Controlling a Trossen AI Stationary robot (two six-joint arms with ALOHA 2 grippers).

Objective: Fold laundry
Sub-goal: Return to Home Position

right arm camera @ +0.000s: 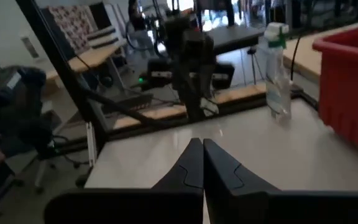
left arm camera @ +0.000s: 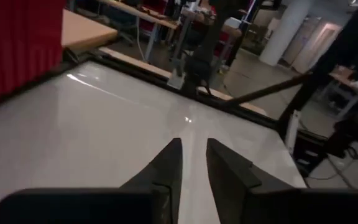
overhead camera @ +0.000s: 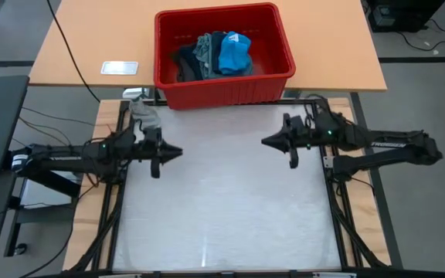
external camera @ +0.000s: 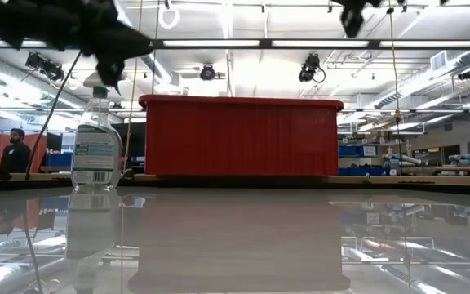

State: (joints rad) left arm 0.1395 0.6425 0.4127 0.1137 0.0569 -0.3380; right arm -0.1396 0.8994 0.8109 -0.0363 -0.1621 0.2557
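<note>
Overhead, the laundry (overhead camera: 213, 54) lies heaped inside the red bin (overhead camera: 168, 89), which stands on the wooden desk (overhead camera: 83, 46) just beyond the far edge of the white worktable (overhead camera: 222, 216). A bright blue piece (overhead camera: 234, 52) sits toward the right of the heap, a grey-green shirt (overhead camera: 205, 48) is in the middle, and a dark navy cloth (overhead camera: 185, 63) is bunched at the left. From table height the bin's ribbed red wall hides everything inside it.

Both arms reach in from the table's sides and face each other across bare surface, well apart. The left gripper (overhead camera: 178, 152) hangs above the left half of the worktable. Its wrist camera shows the two dark fingers (left arm camera: 169, 163) parted by a narrow gap, with nothing between them but the pale tabletop below. The right gripper (overhead camera: 266, 142) hangs above the right half. Its fingers (right arm camera: 188, 163) are pressed together tip to tip and grip nothing.

A clear plastic bottle (external camera: 96, 147) with a green cap stands upright at the worktable's far left corner, near the bin's left end. Beyond the table, a person (external camera: 13, 151) is visible at the left edge of the room.
</note>
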